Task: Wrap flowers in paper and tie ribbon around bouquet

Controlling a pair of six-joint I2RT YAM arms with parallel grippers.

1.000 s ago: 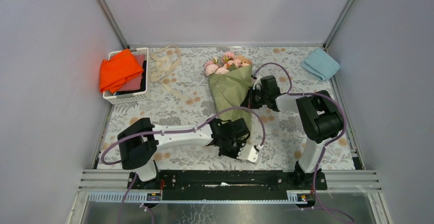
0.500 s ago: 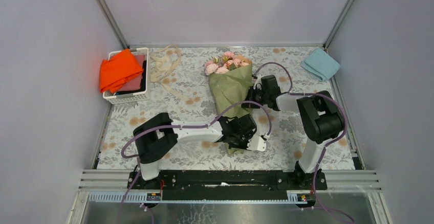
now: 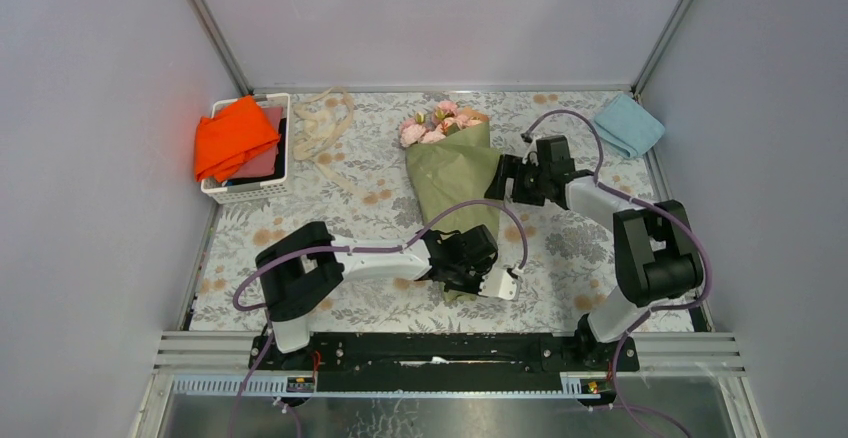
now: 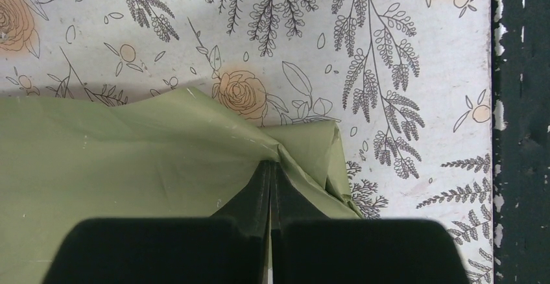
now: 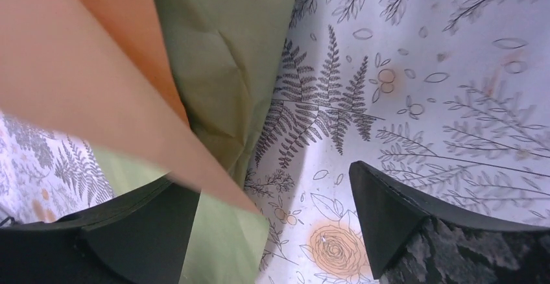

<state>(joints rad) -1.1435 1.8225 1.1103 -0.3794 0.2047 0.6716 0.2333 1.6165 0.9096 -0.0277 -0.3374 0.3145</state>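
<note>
The bouquet lies mid-table: pink flowers (image 3: 437, 123) at the far end, wrapped in a cone of olive paper (image 3: 452, 173). My left gripper (image 3: 468, 270) is at the cone's narrow near end. In the left wrist view it (image 4: 270, 166) is shut on a pinched fold of the paper (image 4: 130, 148). My right gripper (image 3: 505, 180) stands open beside the cone's right edge. In the right wrist view its jaws (image 5: 272, 200) are wide apart over the table, and the paper's peach flap (image 5: 84, 83) drapes over the left finger (image 5: 143, 232). The cream ribbon (image 3: 322, 128) lies loose at the back left.
A white basket (image 3: 215, 193) holding an orange cloth (image 3: 233, 136) sits at the left, next to the ribbon. A folded light blue cloth (image 3: 626, 124) lies in the back right corner. The black rail (image 4: 522, 128) runs along the near table edge, close to my left gripper.
My right gripper has let go of the paper, opened wide and drawn back to the right. My left arm shifted a little and came down at the cone's near end, shut on the paper.
</note>
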